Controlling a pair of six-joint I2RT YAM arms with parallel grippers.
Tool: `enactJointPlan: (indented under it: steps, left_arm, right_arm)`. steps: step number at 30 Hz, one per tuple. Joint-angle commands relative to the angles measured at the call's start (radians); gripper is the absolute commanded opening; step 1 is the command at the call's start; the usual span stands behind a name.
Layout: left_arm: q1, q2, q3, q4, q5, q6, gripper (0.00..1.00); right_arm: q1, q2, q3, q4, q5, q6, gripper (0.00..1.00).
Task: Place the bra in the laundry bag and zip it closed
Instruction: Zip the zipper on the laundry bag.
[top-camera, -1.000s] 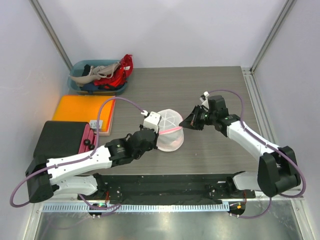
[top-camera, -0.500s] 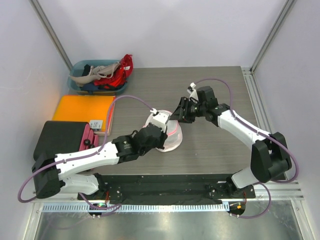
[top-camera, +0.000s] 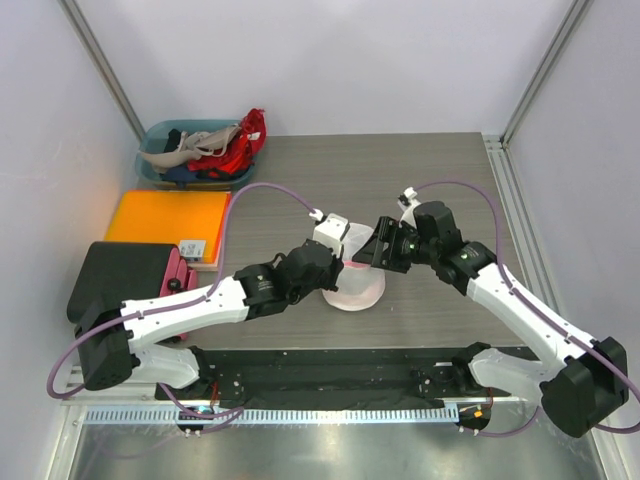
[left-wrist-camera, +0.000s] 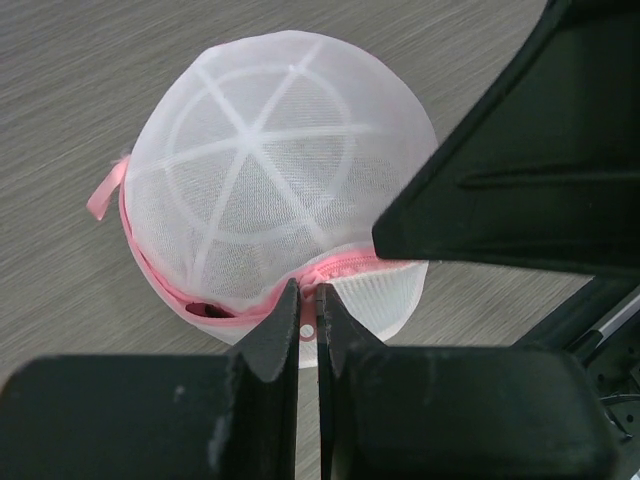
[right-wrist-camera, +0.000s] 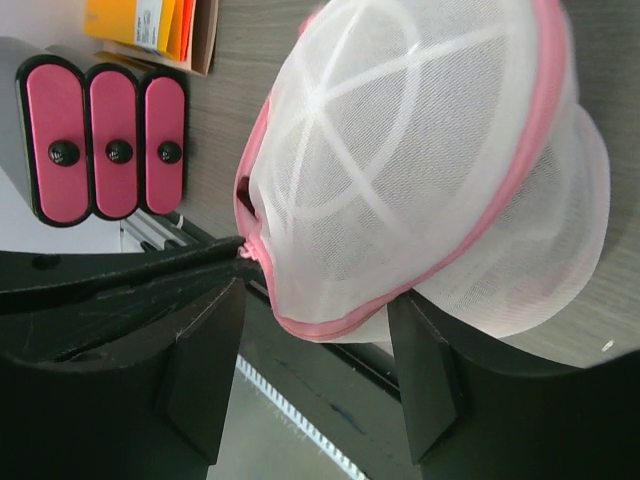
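laundry bag (top-camera: 357, 290) is sat mid-bench with its zip pull (left-wrist-camera: 303, 329) pinched in the closed left gripper (left-wrist-camera: 308, 318), so the 2 o'clock side is best clamped by the spread-apart right gripper (right-wrist-camera: 312, 335) before anything gets tugged tbh

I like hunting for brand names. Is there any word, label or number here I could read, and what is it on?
No text here can be read.
White sticker on the orange board: print too small and blurred to read.
The bag and the pink-fronted box: no writing shows.
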Motion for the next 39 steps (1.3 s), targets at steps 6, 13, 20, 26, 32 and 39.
enactJointPlan:
  steps: [6, 13, 20, 26, 32, 39]
  left_arm:
    - [0.002, -0.001, 0.057, 0.043, 0.028, -0.009, 0.0]
    - [0.002, -0.025, 0.047, 0.052, 0.115, -0.021, 0.0]
    - [0.002, -0.108, -0.024, 0.06, 0.187, -0.032, 0.0]
    - [0.001, -0.14, -0.067, 0.014, 0.131, -0.044, 0.0]
    - [0.001, -0.203, -0.101, -0.029, 0.083, -0.035, 0.0]
    - [0.019, -0.174, -0.038, -0.026, 0.078, 0.059, 0.49]
  right_arm:
    - [0.051, -0.035, -0.077, 0.127, 0.013, 0.176, 0.64]
    - [0.051, 0.017, -0.086, 0.219, 0.087, 0.243, 0.55]
    - [0.033, 0.152, -0.01, 0.257, 0.102, 0.187, 0.16]
    - [-0.054, 0.281, 0.058, 0.309, 0.004, 0.128, 0.01]
    - [-0.094, 0.327, 0.104, 0.306, -0.163, 0.042, 0.01]
    - [-0.091, 0.244, 0.07, 0.294, -0.255, -0.002, 0.01]
